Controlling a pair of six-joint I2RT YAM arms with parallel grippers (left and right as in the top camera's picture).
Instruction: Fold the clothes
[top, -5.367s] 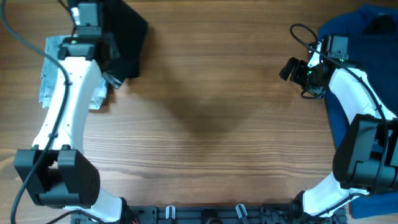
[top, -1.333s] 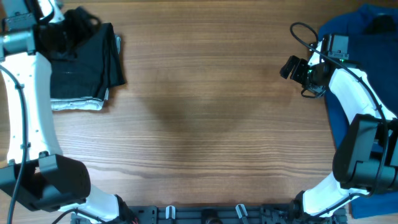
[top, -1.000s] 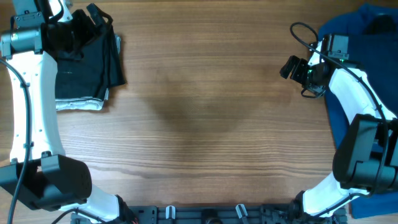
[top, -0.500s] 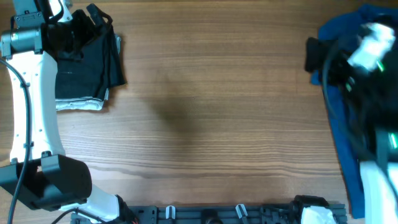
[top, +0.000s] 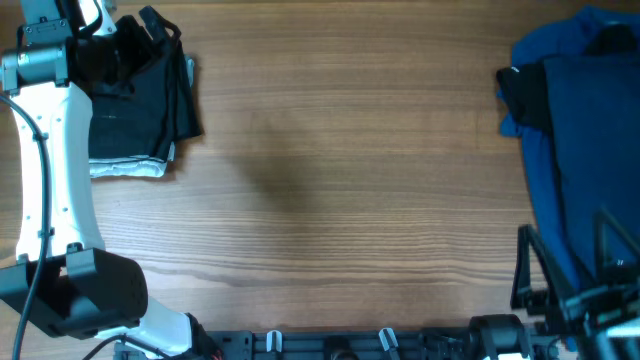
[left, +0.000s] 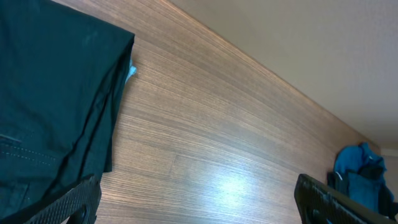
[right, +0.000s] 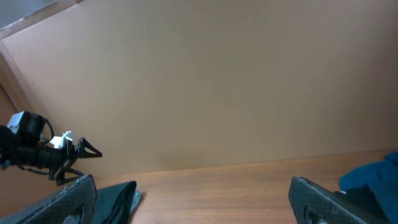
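Observation:
The clothes lie in two places. Folded black shorts (top: 140, 100) rest on a pale-blue garment (top: 128, 168) at the far left; the left wrist view shows the shorts (left: 50, 112) as a neat stack. My left gripper (top: 155, 28) hovers open high above the stack's far edge, and its jaws (left: 199, 211) hold nothing. A heap of blue clothes (top: 585, 150) with a black piece (top: 520, 95) covers the right side. My right arm (top: 575, 300) is drawn back to the near right corner. Its gripper (right: 196, 208) is open and empty, facing across the table towards the far wall.
Bare wooden tabletop (top: 340, 180) spans the middle between the two piles. A tan wall (right: 205, 87) rises behind the table's far edge. The arm bases and a black rail (top: 330, 345) line the near edge.
My right arm swung from beside the blue heap at the upper right down to the near right corner. The left arm has stayed still over the folded shorts for the last second.

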